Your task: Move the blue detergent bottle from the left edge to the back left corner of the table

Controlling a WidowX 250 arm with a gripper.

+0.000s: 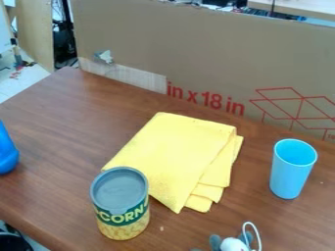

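A folded yellow cloth point(177, 157) lies on the middle of the brown table. At its lower left corner stands an upright can point(122, 203) with a grey top and a green and yellow label, hiding a bit of the cloth's edge. To the right of the cloth is an upright light blue cup point(291, 169), its open mouth facing up. A small grey and white toy point(233, 243) with a white loop lies at the bottom edge, partly cut off.
A blue object point(7, 151) is cut off by the left edge. Behind the brown table point(65, 142) stands a tall cardboard panel point(196, 54) with red print. The table's left edge slants down toward the lower left, with floor beyond it.
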